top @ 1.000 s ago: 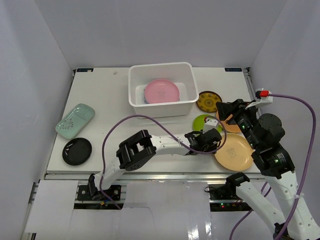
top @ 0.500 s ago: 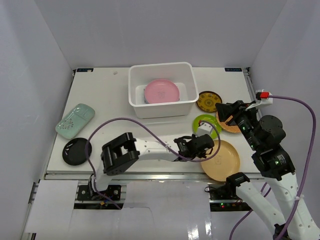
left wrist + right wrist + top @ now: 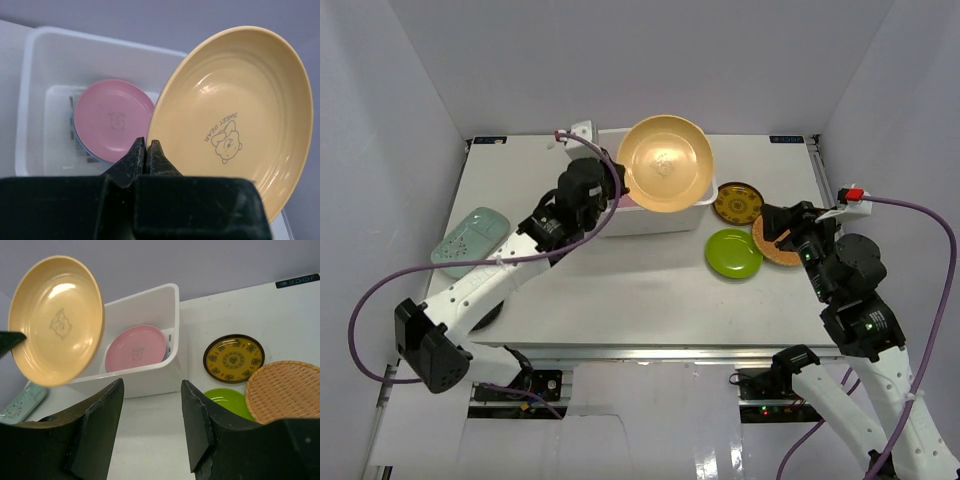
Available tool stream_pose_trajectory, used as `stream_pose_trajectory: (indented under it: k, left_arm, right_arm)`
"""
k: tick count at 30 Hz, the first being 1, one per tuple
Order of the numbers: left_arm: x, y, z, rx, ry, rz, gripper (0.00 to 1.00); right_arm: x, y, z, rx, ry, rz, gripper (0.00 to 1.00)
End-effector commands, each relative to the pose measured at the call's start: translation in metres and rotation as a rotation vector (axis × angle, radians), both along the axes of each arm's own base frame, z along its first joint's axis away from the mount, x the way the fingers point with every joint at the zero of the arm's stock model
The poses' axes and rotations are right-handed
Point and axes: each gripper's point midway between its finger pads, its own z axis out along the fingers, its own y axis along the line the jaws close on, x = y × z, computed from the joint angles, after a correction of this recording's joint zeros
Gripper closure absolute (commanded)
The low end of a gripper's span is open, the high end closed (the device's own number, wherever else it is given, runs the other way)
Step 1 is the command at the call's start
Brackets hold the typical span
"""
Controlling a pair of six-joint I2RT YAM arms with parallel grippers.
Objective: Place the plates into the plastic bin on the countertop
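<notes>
My left gripper (image 3: 618, 180) is shut on the rim of the tan plate (image 3: 665, 163) and holds it tilted in the air above the white plastic bin (image 3: 650, 218). In the left wrist view the fingertips (image 3: 152, 152) pinch the tan plate's (image 3: 235, 115) edge. Below it, in the bin (image 3: 35, 90), a pink plate (image 3: 112, 120) lies on a blue plate (image 3: 80, 146). My right gripper (image 3: 152, 415) is open and empty, above the table right of the bin (image 3: 150, 375).
The lime green plate (image 3: 734, 253), yellow-patterned dark plate (image 3: 738, 203) and ribbed orange plate (image 3: 778, 252) lie right of the bin, on the countertop (image 3: 620, 290). The mint-green oblong plate (image 3: 470, 241) lies at the left. The black plate (image 3: 490, 313) is mostly hidden under my left arm.
My left arm has swung from the table's front right up and back, carrying the tan plate to above the bin. The lime green plate now shows fully. The right arm has barely moved.
</notes>
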Motion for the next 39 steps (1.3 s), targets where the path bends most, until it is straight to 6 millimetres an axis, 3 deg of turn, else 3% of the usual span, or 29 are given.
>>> stream_pose_trajectory:
  k: [1, 3, 4, 6, 7, 11, 15, 18, 19, 21, 22, 23, 26, 27, 29, 30, 31, 32, 33, 34, 36, 37, 38, 39]
  left_arm:
    - [0.041, 0.009, -0.006, 0.068, 0.054, 0.016, 1.00]
    - [0.071, 0.023, -0.003, 0.088, 0.074, 0.036, 1.00]
    - [0.091, 0.029, -0.028, 0.117, 0.127, 0.058, 1.00]
    - [0.107, 0.030, -0.035, 0.123, 0.162, 0.050, 1.00]
    - [0.120, 0.036, -0.056, 0.136, 0.207, 0.068, 1.00]
    - [0.136, 0.037, -0.082, 0.155, 0.263, 0.068, 1.00]
    - [0.145, 0.035, -0.101, 0.187, 0.288, 0.070, 0.98]
    - [0.151, 0.035, -0.119, 0.224, 0.313, 0.070, 0.77]
    - [0.153, 0.034, -0.120, 0.231, 0.315, 0.068, 0.62]
    - [0.154, 0.035, -0.132, 0.254, 0.343, 0.068, 0.43]
    - [0.153, 0.036, -0.134, 0.259, 0.347, 0.073, 0.22]
    - [0.153, 0.036, -0.132, 0.250, 0.343, 0.076, 0.15]
    - [0.152, 0.032, -0.098, 0.193, 0.277, 0.060, 0.05]
    - [0.146, 0.031, -0.073, 0.158, 0.235, 0.045, 0.04]
    - [0.137, 0.021, -0.037, 0.088, 0.161, -0.010, 0.02]
    - [0.121, 0.018, 0.000, 0.049, 0.089, -0.036, 0.02]
    - [0.114, 0.014, 0.020, 0.039, 0.025, -0.055, 0.02]
    - [0.105, 0.013, 0.028, 0.039, 0.003, -0.065, 0.02]
    - [0.083, 0.008, 0.055, 0.017, -0.052, -0.096, 0.02]
    - [0.072, 0.006, 0.065, 0.011, -0.076, -0.110, 0.02]
    - [0.043, -0.008, 0.052, 0.003, -0.058, -0.171, 0.02]
    - [0.019, -0.007, 0.070, -0.038, -0.100, -0.206, 0.02]
    - [0.004, -0.013, 0.063, -0.058, -0.086, -0.245, 0.02]
    - [-0.017, -0.025, 0.028, -0.034, -0.032, -0.302, 0.02]
  right_arm:
    - [0.011, 0.002, -0.001, 0.028, -0.011, -0.019, 0.44]
    - [0.014, 0.007, -0.007, 0.029, 0.009, -0.002, 0.44]
    - [0.016, 0.007, -0.015, 0.023, 0.028, -0.006, 0.44]
    - [0.019, 0.004, -0.024, 0.013, 0.045, -0.029, 0.44]
    - [0.023, 0.000, -0.036, -0.003, 0.072, -0.060, 0.44]
    - [0.037, -0.018, -0.084, -0.038, 0.172, -0.194, 0.44]
    - [0.047, -0.015, -0.124, -0.035, 0.247, -0.223, 0.43]
    - [0.052, -0.022, -0.135, -0.035, 0.250, -0.274, 0.41]
    - [0.053, -0.026, -0.139, -0.044, 0.257, -0.294, 0.40]
    - [0.055, -0.037, -0.153, -0.071, 0.289, -0.348, 0.32]
    - [0.055, -0.044, -0.160, -0.070, 0.306, -0.377, 0.30]
    - [0.057, -0.047, -0.170, -0.069, 0.335, -0.387, 0.28]
    - [0.062, -0.062, -0.196, 0.016, 0.404, -0.397, 0.27]
    - [0.061, -0.073, -0.209, 0.045, 0.432, -0.420, 0.27]
    - [0.064, -0.086, -0.217, 0.097, 0.446, -0.467, 0.26]
    - [0.061, -0.099, -0.225, 0.115, 0.461, -0.513, 0.25]
    - [0.061, -0.104, -0.227, 0.153, 0.462, -0.540, 0.23]
    - [0.060, -0.115, -0.231, 0.187, 0.464, -0.567, 0.22]
    - [0.059, -0.118, -0.235, 0.212, 0.467, -0.576, 0.22]
    - [0.058, -0.122, -0.243, 0.240, 0.463, -0.589, 0.22]
    - [0.056, -0.128, -0.258, 0.320, 0.482, -0.607, 0.22]
    - [0.053, -0.130, -0.269, 0.350, 0.496, -0.618, 0.22]
    - [0.052, -0.134, -0.277, 0.409, 0.506, -0.641, 0.22]
    - [0.052, -0.129, -0.282, 0.444, 0.512, -0.615, 0.22]
